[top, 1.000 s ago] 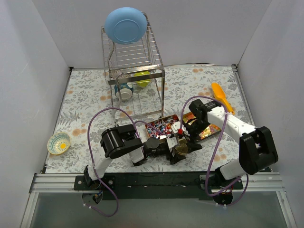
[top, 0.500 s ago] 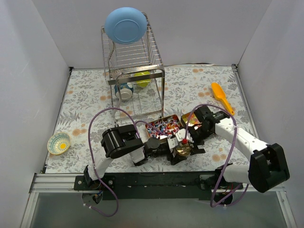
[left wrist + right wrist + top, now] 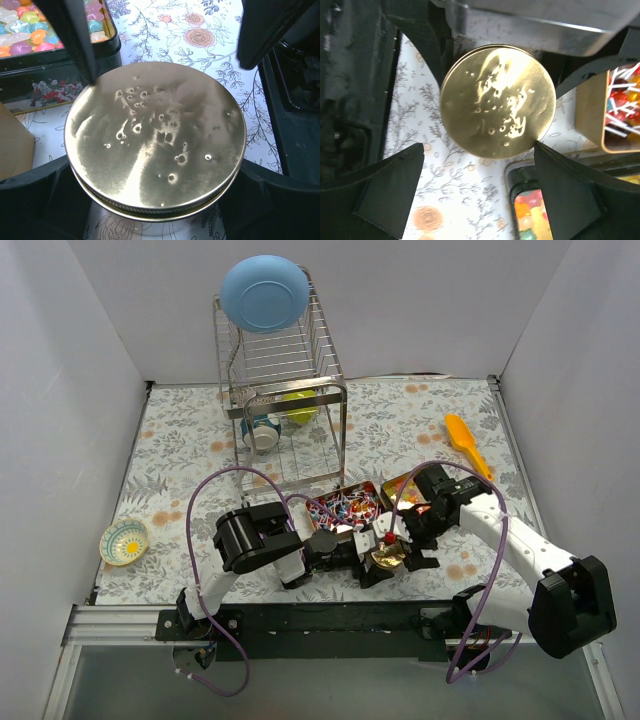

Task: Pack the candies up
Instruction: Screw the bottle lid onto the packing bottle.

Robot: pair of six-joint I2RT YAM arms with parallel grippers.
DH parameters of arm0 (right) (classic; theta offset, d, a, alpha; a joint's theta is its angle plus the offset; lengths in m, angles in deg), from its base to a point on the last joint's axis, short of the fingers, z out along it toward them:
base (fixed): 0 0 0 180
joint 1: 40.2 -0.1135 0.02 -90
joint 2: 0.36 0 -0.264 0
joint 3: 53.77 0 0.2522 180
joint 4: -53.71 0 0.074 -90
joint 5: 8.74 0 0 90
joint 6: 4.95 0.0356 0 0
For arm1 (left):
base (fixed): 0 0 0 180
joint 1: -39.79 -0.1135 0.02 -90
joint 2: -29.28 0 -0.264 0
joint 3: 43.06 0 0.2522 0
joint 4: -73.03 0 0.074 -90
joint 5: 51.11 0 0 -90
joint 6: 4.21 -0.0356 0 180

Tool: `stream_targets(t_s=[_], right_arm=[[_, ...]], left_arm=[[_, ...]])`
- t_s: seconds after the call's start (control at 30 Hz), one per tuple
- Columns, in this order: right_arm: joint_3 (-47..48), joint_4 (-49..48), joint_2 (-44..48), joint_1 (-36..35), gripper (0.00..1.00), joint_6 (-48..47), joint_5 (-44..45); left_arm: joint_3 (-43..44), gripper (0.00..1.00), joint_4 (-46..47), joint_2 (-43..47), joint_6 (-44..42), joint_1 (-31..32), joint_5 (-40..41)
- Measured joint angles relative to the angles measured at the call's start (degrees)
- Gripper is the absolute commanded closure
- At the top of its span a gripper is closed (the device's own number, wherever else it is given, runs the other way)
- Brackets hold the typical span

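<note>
Left gripper [image 3: 378, 562] is clenched on a squat jar [image 3: 386, 558] with a dimpled gold lid [image 3: 155, 135]. Its black fingers [image 3: 30, 190] hug the jar's sides just under the rim, a grip the overhead camera mostly loses beneath the two arms. Right gripper [image 3: 405, 543] hangs over the same lid with its jaws spread wide, one fingertip close to the lid's edge and the other well clear; only its own wrist camera makes that plain. The candies [image 3: 30, 30] lie just beside the jar in an open black tin [image 3: 112, 45]. In the left wrist view they are glossy pastel pieces, some star-shaped, while from above that tin is half hidden under the right arm. The right wrist view adds a gold-coloured box [image 3: 590, 107] of red sweets on white sticks, cut off at the frame edge. From overhead the same box reads as a jumble of red, blue and white specks. A printed picture with red sprigs runs along the tin's side, but I can read no lettering on it. The lid hides what the jar holds.
</note>
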Motion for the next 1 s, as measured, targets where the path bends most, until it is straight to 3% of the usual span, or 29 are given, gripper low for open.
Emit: stream_targets(t_s=[0.27,0.57,1.0], right_arm=[[6.5,10.5,-2.3,3.5,0.03,7.6,-3.9],[9.2,7.1,-6.6,4.8,0.02,8.2,-7.3],[13.9,5.9,-20.7,2.3,0.02,3.0,-10.6]], left_arm=[[0.1,1.00,0.0,0.0,0.4,-0.8,1.0],[-0.1,1.00,0.0,0.0,0.4,-0.9,1.1],[-0.4,1.00,0.0,0.1,0.4,-0.9,1.5]])
